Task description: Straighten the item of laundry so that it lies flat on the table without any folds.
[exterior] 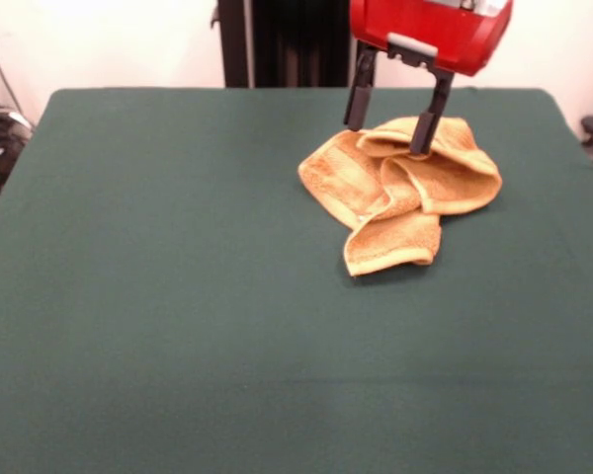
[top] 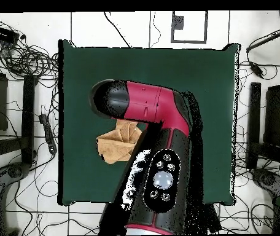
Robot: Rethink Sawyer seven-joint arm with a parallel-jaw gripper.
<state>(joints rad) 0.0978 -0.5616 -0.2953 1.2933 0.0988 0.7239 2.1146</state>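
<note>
- The end effector is hanging with its two dark fingers spread wide apart, released and gripping nothing.
- In the front view, one finger is hanging well above the table, while the other is only showing in front of the raised folds at the towel's far side; it is high above the cloth there, not touching it.
- Both fingers are pointing straight down from the red housing, which is sitting off to one side of the crumpled heap, toward the front camera.
- The arm is reaching in from the robot's base and, from overhead, is covering only an edge of the towel, leaving most of it in view.
- The towel is lying bunched and twisted on the table, with several rolled folds piled at the far end and one flap trailing toward the camera in the front view.
- It is sitting toward the far right of the green surface in the front view, well apart from the near edge.
- Cables are sprawling over the floor around the table in the overhead view.
</note>
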